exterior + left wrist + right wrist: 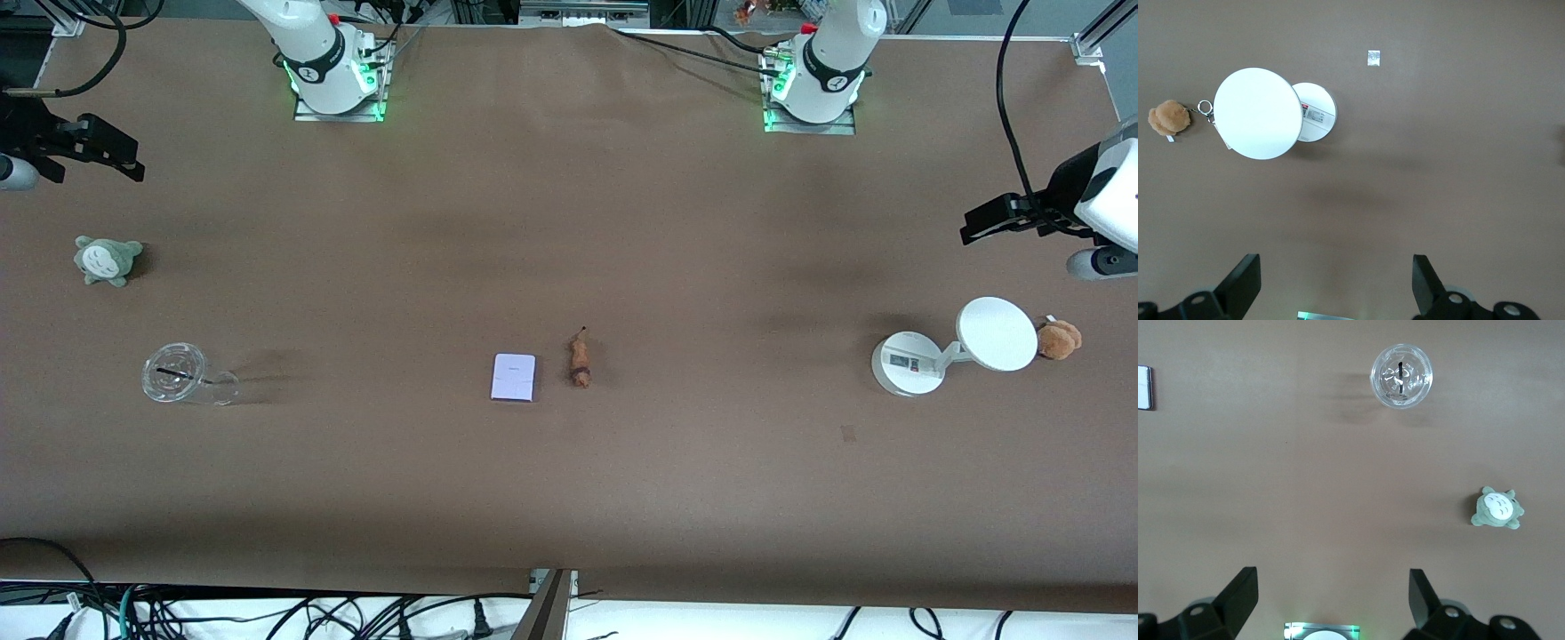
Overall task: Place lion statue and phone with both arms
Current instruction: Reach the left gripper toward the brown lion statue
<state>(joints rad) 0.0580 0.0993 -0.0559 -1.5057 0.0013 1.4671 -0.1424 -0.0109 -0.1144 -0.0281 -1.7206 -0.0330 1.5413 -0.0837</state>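
Note:
The lion statue point(581, 360), a small orange-brown figurine with a dark tail tip, lies mid-table. The phone point(514, 378), a flat pale lavender rectangle, lies beside it toward the right arm's end; its edge also shows in the right wrist view point(1144, 387). My right gripper point(105, 149) hangs open and empty over the right arm's end of the table, its jaws wide apart in the right wrist view point(1333, 585). My left gripper point(994, 219) hangs open and empty over the left arm's end point(1335, 268). Both are far from the two things.
A clear plastic cup point(178, 375) point(1401, 375) and a grey-green plush point(107, 260) point(1497, 509) sit toward the right arm's end. A white round-based stand with disc point(996, 333) point(1258, 113) and a fluffy brown plush point(1059, 339) point(1168, 118) sit toward the left arm's end.

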